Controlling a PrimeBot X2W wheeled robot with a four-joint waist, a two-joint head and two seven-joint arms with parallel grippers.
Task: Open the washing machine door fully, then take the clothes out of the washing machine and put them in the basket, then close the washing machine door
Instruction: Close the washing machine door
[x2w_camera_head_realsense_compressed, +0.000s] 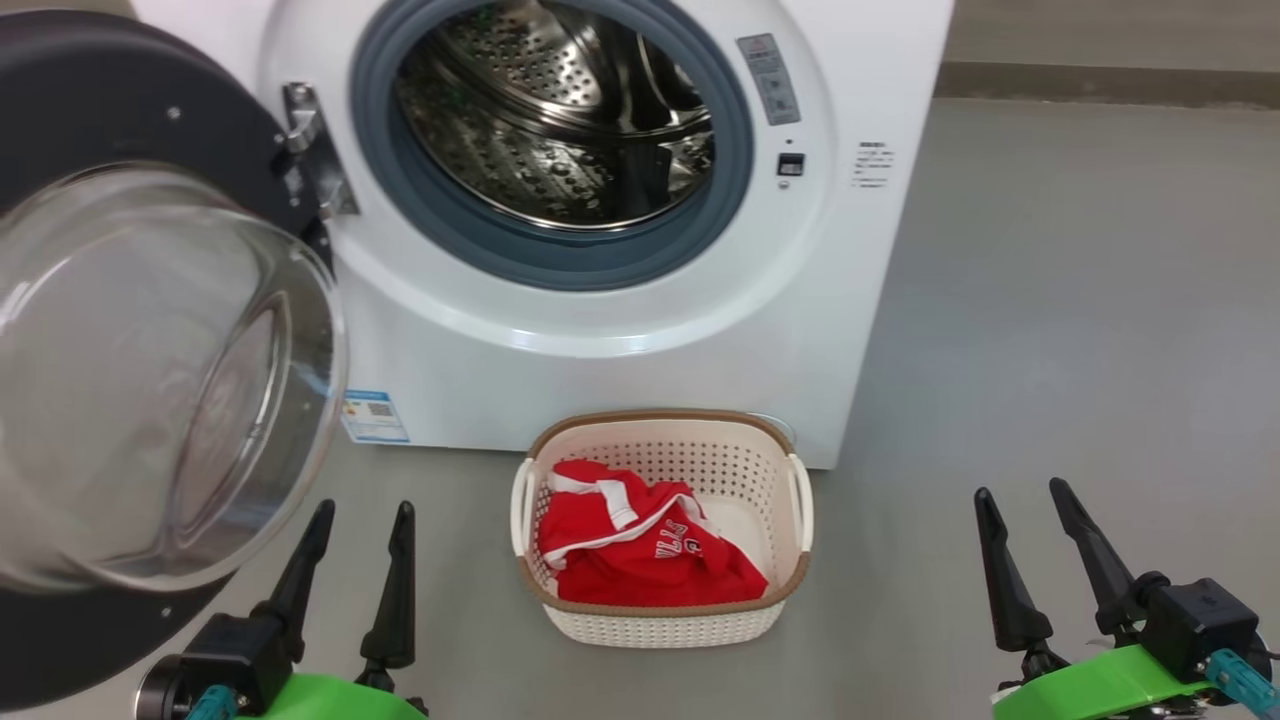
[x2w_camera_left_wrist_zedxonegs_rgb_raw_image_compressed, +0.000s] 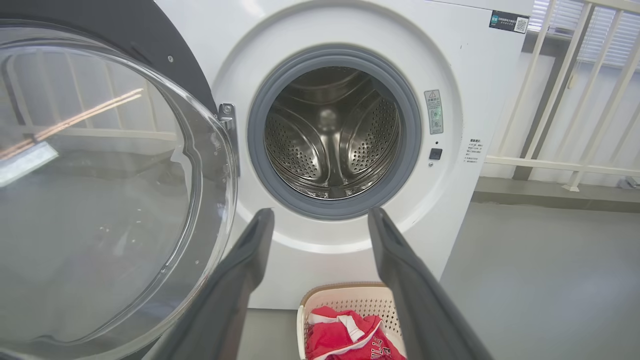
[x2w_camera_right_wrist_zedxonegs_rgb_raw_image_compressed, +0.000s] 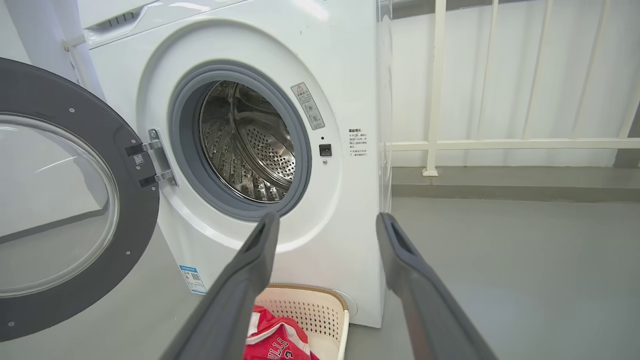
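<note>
The white washing machine (x2w_camera_head_realsense_compressed: 640, 330) stands ahead with its round black door (x2w_camera_head_realsense_compressed: 90, 110) swung wide open to the left, the glass bowl (x2w_camera_head_realsense_compressed: 150, 370) bulging toward me. The steel drum (x2w_camera_head_realsense_compressed: 555, 110) looks bare inside. Red clothes (x2w_camera_head_realsense_compressed: 640, 550) with white trim lie in the cream basket (x2w_camera_head_realsense_compressed: 790, 450) on the floor before the machine. My left gripper (x2w_camera_head_realsense_compressed: 362, 512) is open at the lower left, beside the door's lower edge and left of the basket. At the lower right my right gripper (x2w_camera_head_realsense_compressed: 1025, 495) is open too, clear of the basket. Both hold nothing.
Grey floor (x2w_camera_head_realsense_compressed: 1050, 350) spreads to the right of the machine. A raised kerb (x2w_camera_right_wrist_zedxonegs_rgb_raw_image_compressed: 500, 185) and a white railing (x2w_camera_right_wrist_zedxonegs_rgb_raw_image_compressed: 500, 144) run along the far wall on the right. The open door (x2w_camera_right_wrist_zedxonegs_rgb_raw_image_compressed: 60, 200) takes up the space at the left.
</note>
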